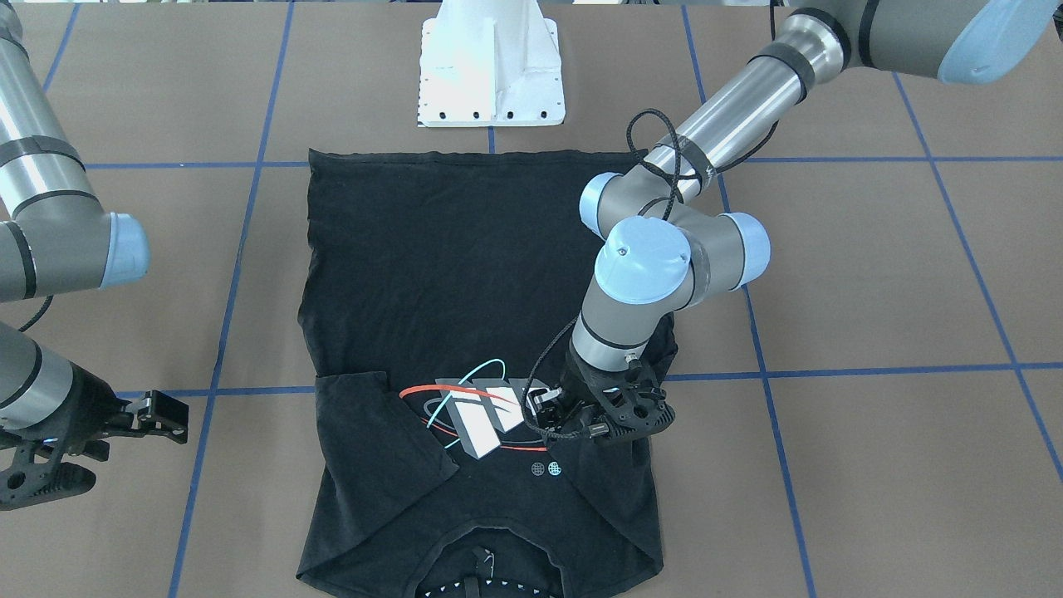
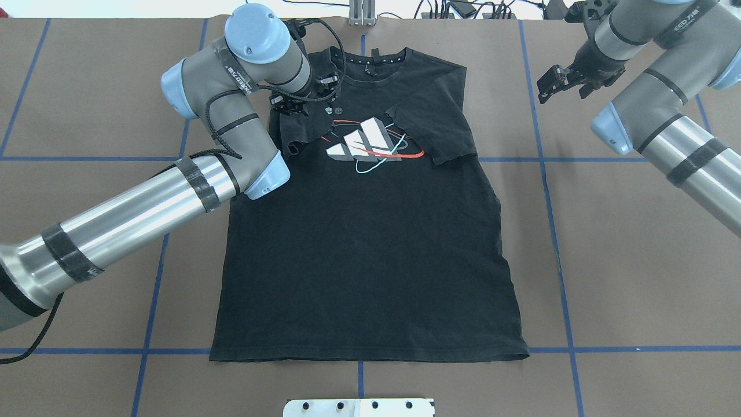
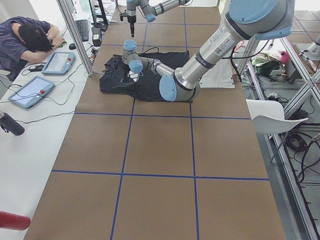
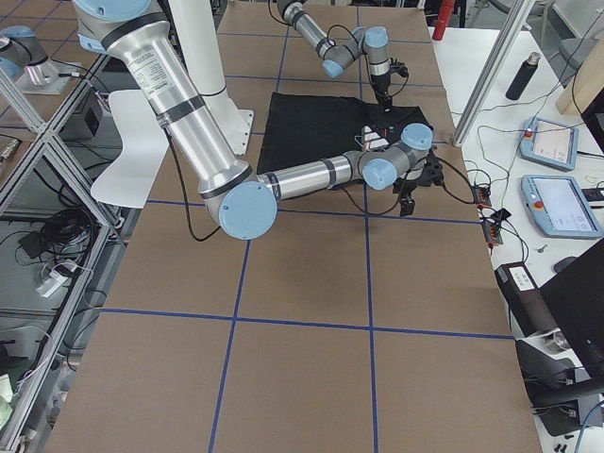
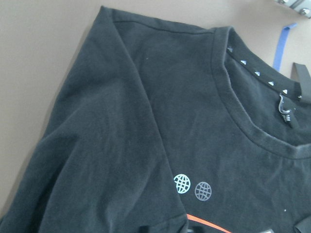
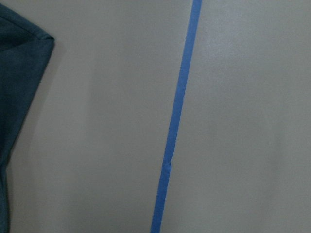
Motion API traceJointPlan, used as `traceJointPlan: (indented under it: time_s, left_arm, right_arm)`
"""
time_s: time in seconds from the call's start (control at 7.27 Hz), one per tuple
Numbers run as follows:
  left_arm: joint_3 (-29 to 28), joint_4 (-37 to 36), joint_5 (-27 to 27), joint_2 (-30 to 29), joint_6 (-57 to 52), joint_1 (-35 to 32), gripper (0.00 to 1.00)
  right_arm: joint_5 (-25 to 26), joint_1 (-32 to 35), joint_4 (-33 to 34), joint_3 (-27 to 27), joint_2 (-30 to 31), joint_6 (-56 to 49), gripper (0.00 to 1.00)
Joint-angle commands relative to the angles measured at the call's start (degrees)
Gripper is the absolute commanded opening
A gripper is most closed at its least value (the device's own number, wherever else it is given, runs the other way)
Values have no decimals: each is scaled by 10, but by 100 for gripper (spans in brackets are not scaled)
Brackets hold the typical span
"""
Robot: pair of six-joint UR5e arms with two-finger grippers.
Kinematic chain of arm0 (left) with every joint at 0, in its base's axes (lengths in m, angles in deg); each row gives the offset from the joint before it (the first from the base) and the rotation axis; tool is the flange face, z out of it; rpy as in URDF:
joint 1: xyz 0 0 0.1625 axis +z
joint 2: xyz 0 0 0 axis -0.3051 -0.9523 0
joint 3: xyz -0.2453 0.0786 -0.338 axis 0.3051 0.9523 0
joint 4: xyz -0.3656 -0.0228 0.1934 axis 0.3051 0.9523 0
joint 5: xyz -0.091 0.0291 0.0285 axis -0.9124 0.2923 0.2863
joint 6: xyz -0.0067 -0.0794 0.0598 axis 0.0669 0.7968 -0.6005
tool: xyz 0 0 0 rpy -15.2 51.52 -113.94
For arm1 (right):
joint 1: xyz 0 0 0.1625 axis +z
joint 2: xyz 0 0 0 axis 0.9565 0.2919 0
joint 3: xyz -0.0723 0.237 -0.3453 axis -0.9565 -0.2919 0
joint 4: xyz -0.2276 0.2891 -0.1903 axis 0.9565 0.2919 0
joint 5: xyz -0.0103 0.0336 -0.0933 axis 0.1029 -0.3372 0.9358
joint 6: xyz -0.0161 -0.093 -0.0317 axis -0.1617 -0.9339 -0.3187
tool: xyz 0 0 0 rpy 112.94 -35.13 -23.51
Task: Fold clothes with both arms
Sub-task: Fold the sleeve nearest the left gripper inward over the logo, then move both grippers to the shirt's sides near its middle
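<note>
T-shirt (image 2: 370, 243) lies flat on the table (image 2: 608, 260), logo (image 2: 370, 142) up, left gripper (image 1: 544, 409) down beside that logo, grip impossible to tell, while right gripper (image 1: 166, 418) hangs empty, jaws apart, well off the cloth.

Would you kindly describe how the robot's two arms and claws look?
Both the left arm and right arm are silver-grey tubes with black bands, grey joints and light blue caps. Black cables loop along them. The left claw and right claw are black.
</note>
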Motion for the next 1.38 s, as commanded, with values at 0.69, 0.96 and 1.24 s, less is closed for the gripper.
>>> traceJointPlan:
  time_s: [0.69,0.96,1.24]
  left_arm:
    - [412,-23,-55,337,-84,18,100]
    - [455,-21,-54,391,-80,51,100]
    - [533,-18,-44,468,-54,117,100]
  right_arm:
    - [74,-168,8,332,167,295,100]
    - [161,-289,17,473,265,391,100]
    - [263,-420,80,571,315,470,100]
